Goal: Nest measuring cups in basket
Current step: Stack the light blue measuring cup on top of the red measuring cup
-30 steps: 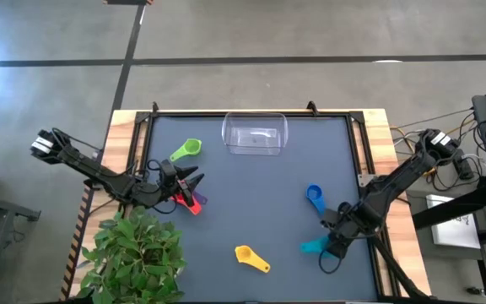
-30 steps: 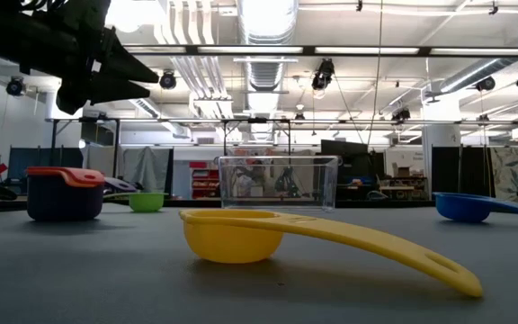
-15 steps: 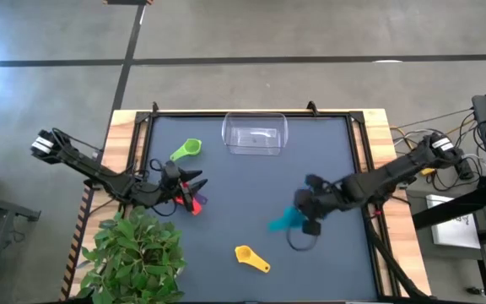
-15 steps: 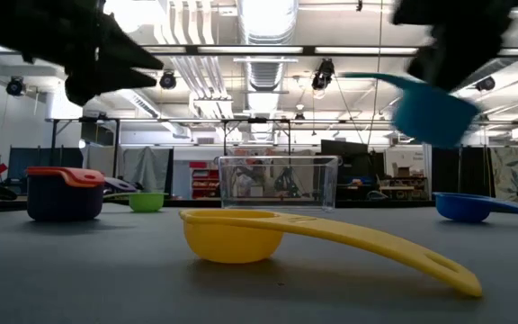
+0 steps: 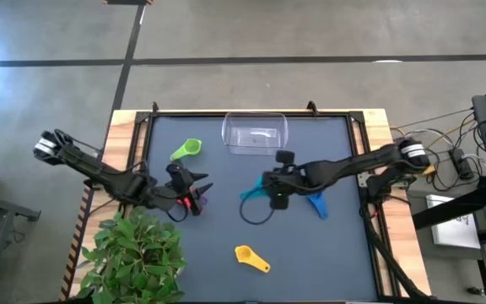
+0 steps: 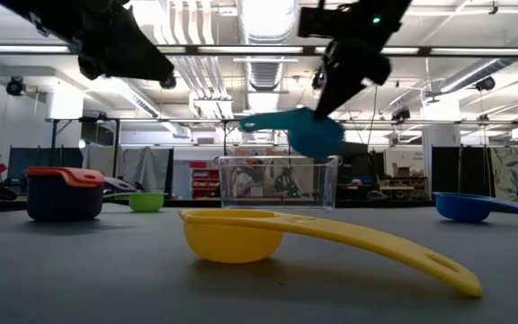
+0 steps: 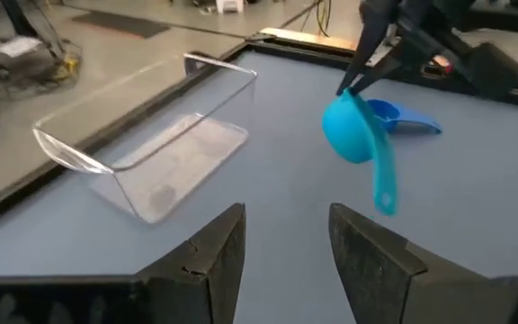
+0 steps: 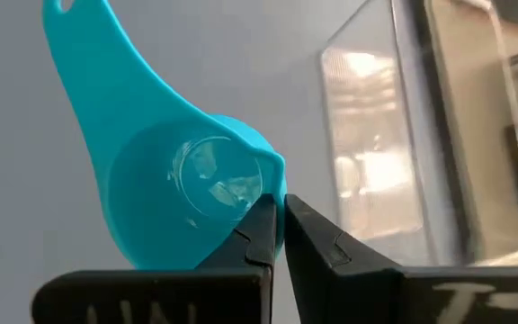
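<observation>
Six measuring cups visible, one clear basket, dark worktop.

Teal cup: held off the worktop by the right gripper, whose fingers are closed on the bowl's rim; the handle points away from the fingers, toward the left arm. The right wrist view shows the cup's rim pinched between the two tips, with the basket's wall just beside it. In the low view the cup hangs in front of the basket, above its rim level.

Basket: at the worktop's far edge, centre, upright, nothing seen inside.

Blue cup: on the worktop, partly under the right arm.

Yellow cup: near the front edge, well apart from both grippers.

Green cup: far left, beside the basket but apart from it.

Orange-lidded stack: apparently an orange or red cup nested in a purple one, below the left gripper.

Left gripper: fingers parted, holding nothing, raised above that stack.
</observation>
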You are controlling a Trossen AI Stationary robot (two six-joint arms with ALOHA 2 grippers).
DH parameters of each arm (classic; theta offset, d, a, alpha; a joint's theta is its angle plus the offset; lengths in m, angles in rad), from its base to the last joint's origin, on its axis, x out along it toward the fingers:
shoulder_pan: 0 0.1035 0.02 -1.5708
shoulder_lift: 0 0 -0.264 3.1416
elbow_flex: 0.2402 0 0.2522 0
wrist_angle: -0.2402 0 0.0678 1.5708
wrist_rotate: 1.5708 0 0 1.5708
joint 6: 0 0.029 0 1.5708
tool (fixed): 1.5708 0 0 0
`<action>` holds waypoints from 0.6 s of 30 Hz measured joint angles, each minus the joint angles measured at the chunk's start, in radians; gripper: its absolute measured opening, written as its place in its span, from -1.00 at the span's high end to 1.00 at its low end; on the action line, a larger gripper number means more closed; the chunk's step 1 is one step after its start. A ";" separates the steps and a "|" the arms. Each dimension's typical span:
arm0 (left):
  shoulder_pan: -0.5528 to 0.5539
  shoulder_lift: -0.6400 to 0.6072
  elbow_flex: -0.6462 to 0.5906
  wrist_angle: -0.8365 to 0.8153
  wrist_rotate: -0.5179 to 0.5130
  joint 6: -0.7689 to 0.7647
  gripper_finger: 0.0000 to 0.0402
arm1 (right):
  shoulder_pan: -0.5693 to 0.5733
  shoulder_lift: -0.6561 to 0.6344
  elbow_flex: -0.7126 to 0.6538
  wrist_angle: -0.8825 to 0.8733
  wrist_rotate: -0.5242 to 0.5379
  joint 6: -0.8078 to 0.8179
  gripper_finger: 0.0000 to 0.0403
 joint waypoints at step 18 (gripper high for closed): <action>0.208 0.188 0.048 0.059 0.229 0.026 -0.13 | -0.032 0.158 0.144 0.153 0.187 -0.127 0.96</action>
